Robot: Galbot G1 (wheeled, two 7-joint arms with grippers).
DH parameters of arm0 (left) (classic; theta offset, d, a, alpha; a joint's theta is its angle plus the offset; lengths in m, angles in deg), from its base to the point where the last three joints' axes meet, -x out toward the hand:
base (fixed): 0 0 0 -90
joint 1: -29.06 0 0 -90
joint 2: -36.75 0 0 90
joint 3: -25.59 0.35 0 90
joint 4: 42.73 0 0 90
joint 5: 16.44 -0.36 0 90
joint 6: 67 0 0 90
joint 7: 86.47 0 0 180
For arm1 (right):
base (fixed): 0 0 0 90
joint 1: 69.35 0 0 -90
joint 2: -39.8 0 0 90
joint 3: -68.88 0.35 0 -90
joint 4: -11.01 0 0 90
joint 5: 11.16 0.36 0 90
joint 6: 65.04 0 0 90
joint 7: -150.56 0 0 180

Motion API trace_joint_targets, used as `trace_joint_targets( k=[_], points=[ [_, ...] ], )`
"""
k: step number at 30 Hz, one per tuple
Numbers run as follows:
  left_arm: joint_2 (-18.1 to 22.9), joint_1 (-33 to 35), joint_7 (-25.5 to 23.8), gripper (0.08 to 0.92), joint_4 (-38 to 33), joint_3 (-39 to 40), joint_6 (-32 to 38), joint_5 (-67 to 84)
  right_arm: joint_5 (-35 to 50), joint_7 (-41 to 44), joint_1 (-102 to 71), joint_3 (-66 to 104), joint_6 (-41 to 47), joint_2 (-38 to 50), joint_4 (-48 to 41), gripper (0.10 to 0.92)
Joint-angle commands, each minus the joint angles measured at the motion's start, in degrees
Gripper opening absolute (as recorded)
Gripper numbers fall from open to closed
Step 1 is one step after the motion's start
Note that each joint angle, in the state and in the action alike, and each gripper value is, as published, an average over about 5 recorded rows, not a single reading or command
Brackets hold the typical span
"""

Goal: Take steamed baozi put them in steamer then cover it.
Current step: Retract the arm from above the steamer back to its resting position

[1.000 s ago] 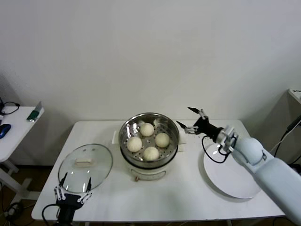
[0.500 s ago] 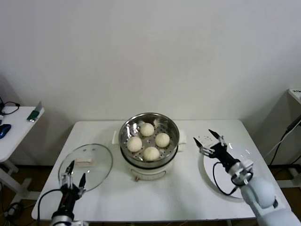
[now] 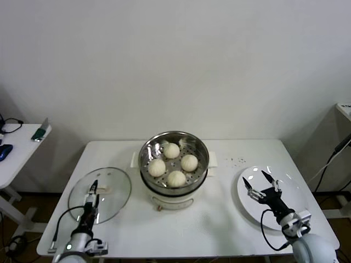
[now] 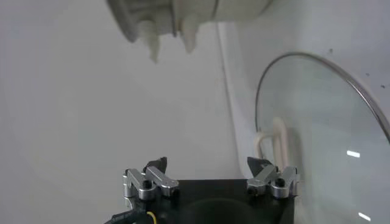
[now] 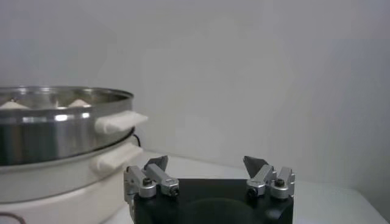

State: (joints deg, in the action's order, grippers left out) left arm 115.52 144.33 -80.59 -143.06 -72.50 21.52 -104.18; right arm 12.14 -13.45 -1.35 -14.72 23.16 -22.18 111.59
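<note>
baozi (image 3: 174, 165): four in uncovered steamer (image 3: 174, 143), desk (image 3: 219, 219) centre | left pincer (image 3: 93, 193): released, over near glass lid (image 3: 112, 189) | right pincer (image 3: 261, 184): released, over white plate (image 3: 290, 211)

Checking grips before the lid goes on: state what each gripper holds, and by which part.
Nothing is held. The left gripper is open over the glass lid; the right gripper is open above the white plate.
</note>
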Motion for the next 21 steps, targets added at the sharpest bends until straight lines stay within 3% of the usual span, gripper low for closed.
trace_joint_targets(
  k=[1, 21],
  points=[
    [-0.8, -10.6, 1.7, 0.823, 13.4, 1.6, 0.3, -4.8, -2.1, 0.1, -3.1, 3.2, -0.1, -2.7, -0.5, 0.823],
    [-2.0, -16.4, 4.5, 0.823, 19.9, 1.1, -1.0, -1.1, -5.7, 2.0, -3.0, 3.1, -1.7, -5.2, -1.6, 0.823]
  ],
)
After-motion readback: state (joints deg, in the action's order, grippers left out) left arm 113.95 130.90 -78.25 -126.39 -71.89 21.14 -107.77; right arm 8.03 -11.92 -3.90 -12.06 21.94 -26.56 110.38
